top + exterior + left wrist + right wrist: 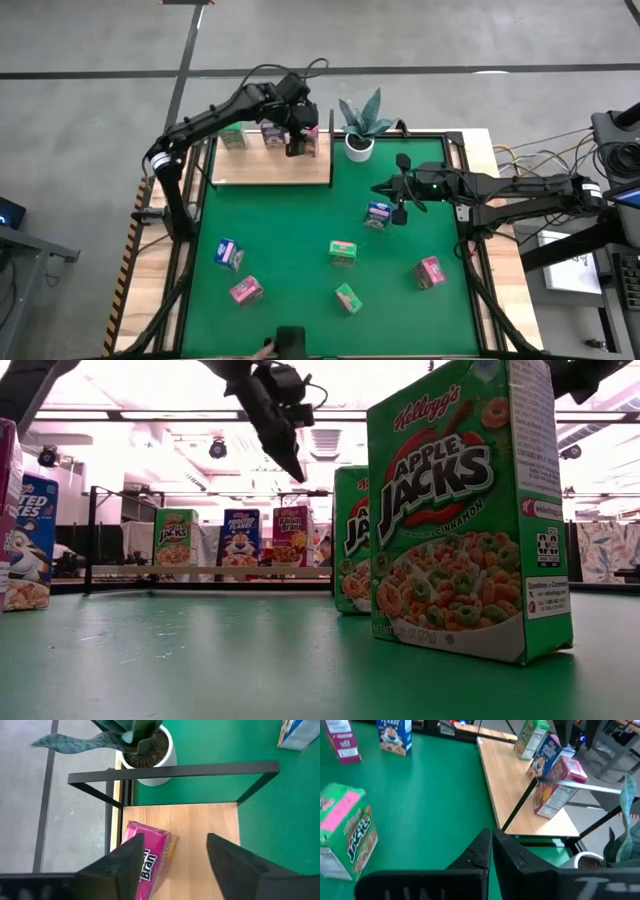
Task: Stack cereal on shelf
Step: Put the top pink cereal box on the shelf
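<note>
Boxes on the table [300,250] are lying nearer our clenched right gripper [400,205], the blue box [378,214] just beside it, while our left gripper [297,140] is hanging released over the pink box [150,857] on the shelf [270,170].

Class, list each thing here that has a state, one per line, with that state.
Left tool: open, above the pink Raisin Bran carton.
Pink Raisin Bran carton: on the shelf, released.
Right tool: shut, empty, over the table.
Apple Jacks carton: upright on the table.
</note>
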`<action>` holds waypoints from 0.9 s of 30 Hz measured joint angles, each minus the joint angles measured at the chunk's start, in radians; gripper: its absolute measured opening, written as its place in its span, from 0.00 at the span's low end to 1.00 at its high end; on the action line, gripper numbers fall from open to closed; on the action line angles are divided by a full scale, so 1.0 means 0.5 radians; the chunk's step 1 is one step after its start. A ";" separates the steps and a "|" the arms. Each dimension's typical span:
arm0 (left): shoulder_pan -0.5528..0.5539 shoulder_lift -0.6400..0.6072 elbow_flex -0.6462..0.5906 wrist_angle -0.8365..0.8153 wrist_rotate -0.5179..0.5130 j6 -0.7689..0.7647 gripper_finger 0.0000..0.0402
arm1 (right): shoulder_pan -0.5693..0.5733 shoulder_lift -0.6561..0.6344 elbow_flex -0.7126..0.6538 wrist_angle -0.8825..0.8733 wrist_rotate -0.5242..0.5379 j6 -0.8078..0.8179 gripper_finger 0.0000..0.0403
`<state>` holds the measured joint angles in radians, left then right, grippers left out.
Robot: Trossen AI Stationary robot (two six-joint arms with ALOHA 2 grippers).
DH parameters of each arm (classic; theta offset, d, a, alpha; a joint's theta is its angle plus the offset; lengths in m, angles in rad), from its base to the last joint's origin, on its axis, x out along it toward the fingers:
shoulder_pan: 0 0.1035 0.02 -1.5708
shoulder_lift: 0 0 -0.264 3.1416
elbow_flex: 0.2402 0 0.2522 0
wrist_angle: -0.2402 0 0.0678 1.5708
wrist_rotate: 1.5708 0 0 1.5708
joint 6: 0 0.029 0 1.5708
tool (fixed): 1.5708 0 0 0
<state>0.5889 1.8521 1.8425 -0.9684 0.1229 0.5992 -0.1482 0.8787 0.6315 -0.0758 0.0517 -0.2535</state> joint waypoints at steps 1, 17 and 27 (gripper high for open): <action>0.010 0.018 0.002 -0.003 0.001 0.030 0.53 | 0.000 0.001 0.000 -0.009 0.000 0.001 0.02; 0.147 0.166 -0.022 0.073 0.005 0.116 0.60 | 0.000 0.015 0.000 -0.102 -0.002 0.090 0.02; 0.159 0.228 -0.023 0.095 0.049 0.153 0.58 | 0.000 0.015 0.000 -0.101 -0.002 0.072 0.02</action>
<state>0.6685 1.9659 1.8309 -0.9209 0.1473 0.6755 -0.1482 0.8860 0.6315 -0.1265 0.0505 -0.2175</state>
